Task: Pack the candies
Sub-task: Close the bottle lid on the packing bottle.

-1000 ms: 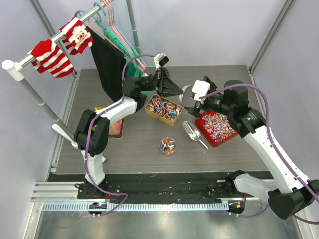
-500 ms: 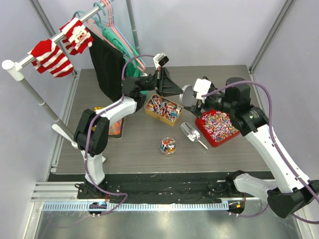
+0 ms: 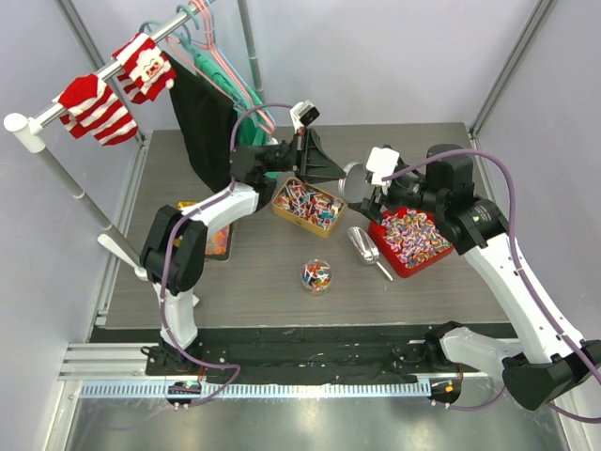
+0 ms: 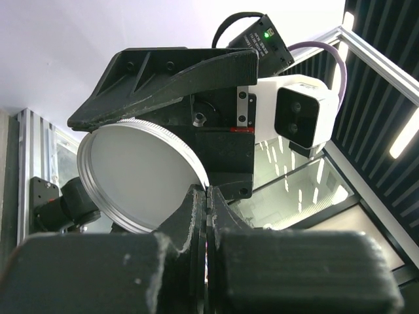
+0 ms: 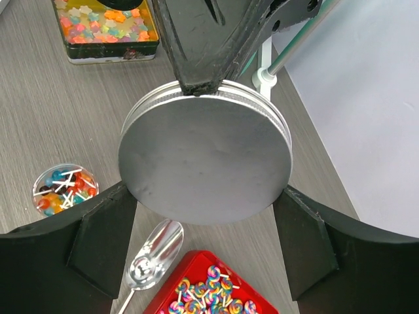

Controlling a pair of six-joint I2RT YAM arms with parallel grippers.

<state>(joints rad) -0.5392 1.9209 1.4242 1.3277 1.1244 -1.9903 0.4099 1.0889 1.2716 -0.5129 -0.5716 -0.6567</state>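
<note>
A round silver lid (image 3: 352, 178) hangs in the air between my two grippers above the back of the table. My left gripper (image 3: 331, 169) is shut on its rim (image 4: 208, 191). My right gripper (image 5: 206, 190) has closed on the lid, and its fingers (image 5: 105, 242) grip the lid (image 5: 205, 157) by its sides. Candies lie in a gold tin (image 3: 307, 204) under the left gripper, as striped lollipops in a red tray (image 3: 408, 240), in a small clear jar (image 3: 316, 275), and as gummies in a tin (image 5: 108, 29) at the left.
A silver scoop (image 3: 366, 252) lies between the jar and the red tray. A clothes rail with striped socks (image 3: 99, 108) and hanging garments (image 3: 202, 113) stands at the back left. The gummy tin is partly hidden by my left arm in the top view.
My right gripper has shifted slightly towards the lid and up. The left arm and the lid have hardly moved.
</note>
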